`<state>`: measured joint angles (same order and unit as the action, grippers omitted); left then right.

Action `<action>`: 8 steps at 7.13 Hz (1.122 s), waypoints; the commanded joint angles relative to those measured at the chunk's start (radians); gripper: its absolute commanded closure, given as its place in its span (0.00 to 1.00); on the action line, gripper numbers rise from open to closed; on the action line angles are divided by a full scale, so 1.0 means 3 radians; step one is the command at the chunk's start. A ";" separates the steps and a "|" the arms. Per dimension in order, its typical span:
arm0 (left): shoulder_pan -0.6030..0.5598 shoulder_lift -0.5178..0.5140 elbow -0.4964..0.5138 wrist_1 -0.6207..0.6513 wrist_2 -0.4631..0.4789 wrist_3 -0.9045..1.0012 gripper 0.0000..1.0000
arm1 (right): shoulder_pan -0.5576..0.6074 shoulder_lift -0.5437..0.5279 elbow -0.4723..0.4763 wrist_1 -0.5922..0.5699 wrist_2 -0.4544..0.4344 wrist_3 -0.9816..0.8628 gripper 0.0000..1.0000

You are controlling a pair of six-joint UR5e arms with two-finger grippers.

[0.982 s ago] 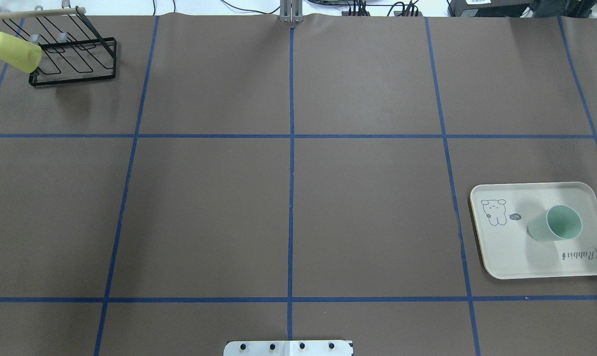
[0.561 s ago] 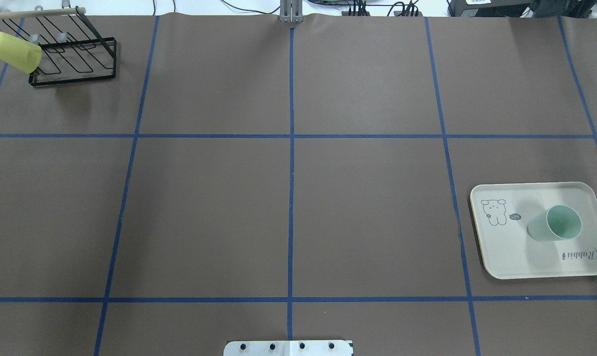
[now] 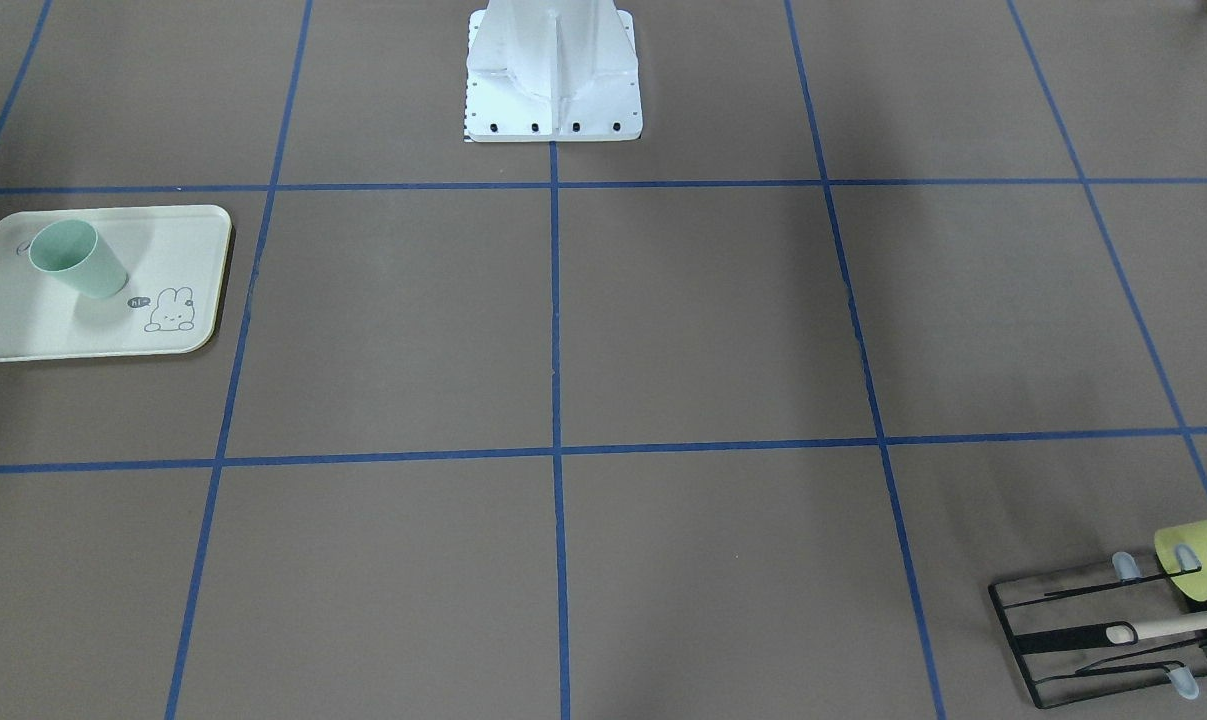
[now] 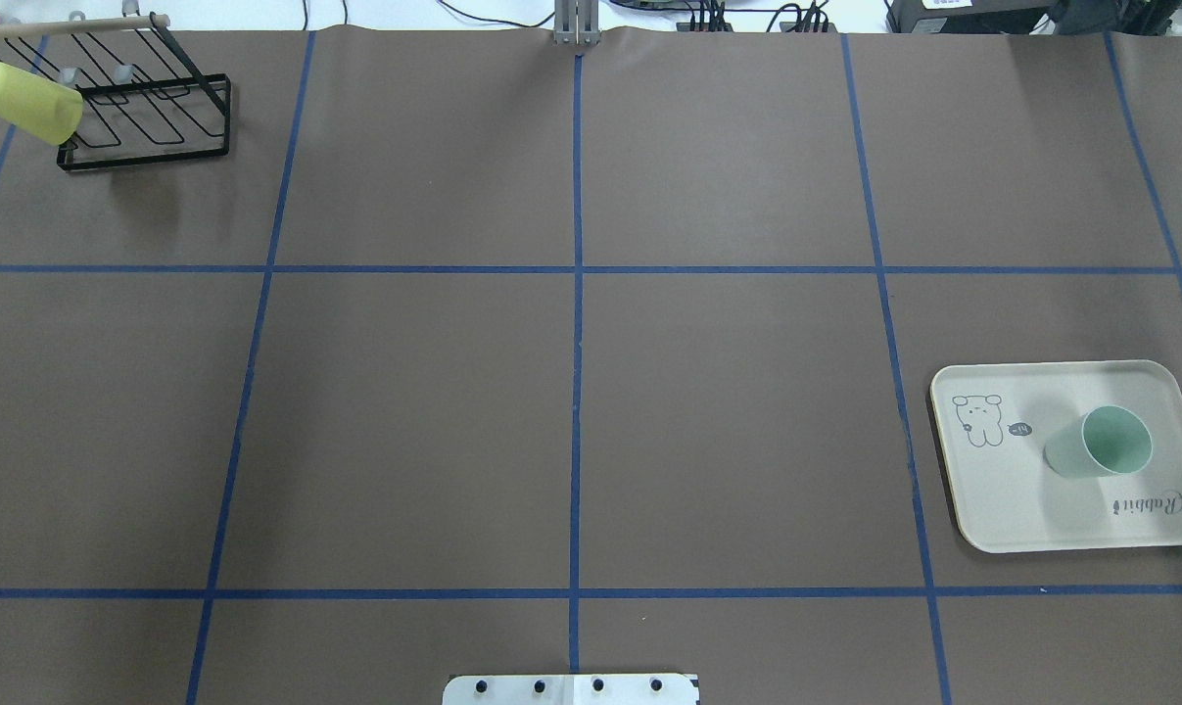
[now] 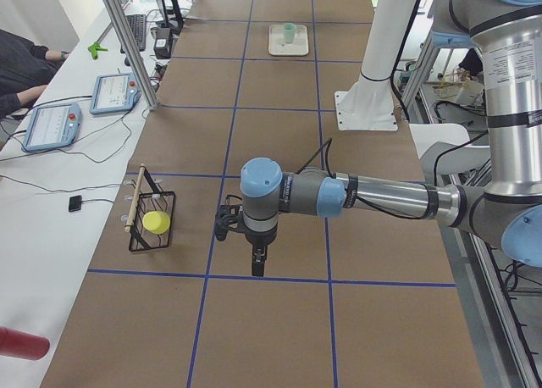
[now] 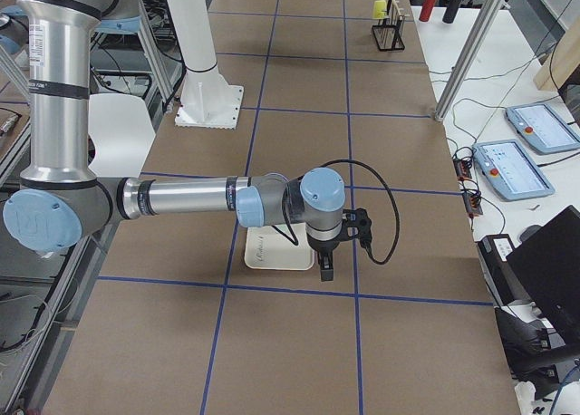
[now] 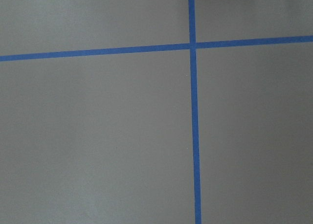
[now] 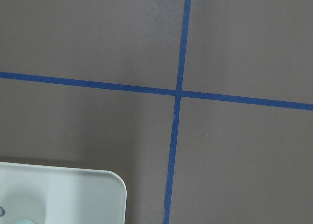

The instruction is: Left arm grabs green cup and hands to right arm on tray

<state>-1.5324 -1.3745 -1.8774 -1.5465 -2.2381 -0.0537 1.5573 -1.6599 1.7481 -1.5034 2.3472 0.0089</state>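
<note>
While the left pincer [image 5: 257, 261] hung over the bench [image 5: 271, 320] near the black wire rack [image 4: 150, 117] and the right pincer [image 6: 324, 268] hung by the cream tray [image 4: 1002, 509], I could not tell whether either was wide or narrow. The mint-green cup [image 4: 1100, 443] stood upright on that tray.

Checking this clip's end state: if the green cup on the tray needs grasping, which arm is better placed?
Probably right. The green cup sits on the tray at the robot's right end, and the right gripper hangs by that tray's edge. The left gripper hangs far off, near the black rack.
</note>
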 commanded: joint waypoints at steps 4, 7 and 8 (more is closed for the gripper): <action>-0.0010 0.0072 0.0025 -0.0004 -0.0378 0.0266 0.00 | -0.0016 0.0000 -0.0023 0.0021 0.0020 -0.0004 0.00; -0.0026 0.0056 0.0010 -0.0004 -0.0368 0.0266 0.00 | -0.0021 0.0005 -0.0023 0.0021 0.0020 0.0001 0.00; -0.0026 0.0051 0.0010 -0.0004 -0.0363 0.0266 0.00 | -0.0021 0.0005 -0.0023 0.0021 0.0020 0.0001 0.00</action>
<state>-1.5393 -1.3575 -1.8733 -1.5479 -2.3482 0.0257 1.5512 -1.6588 1.7411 -1.4976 2.3531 0.0088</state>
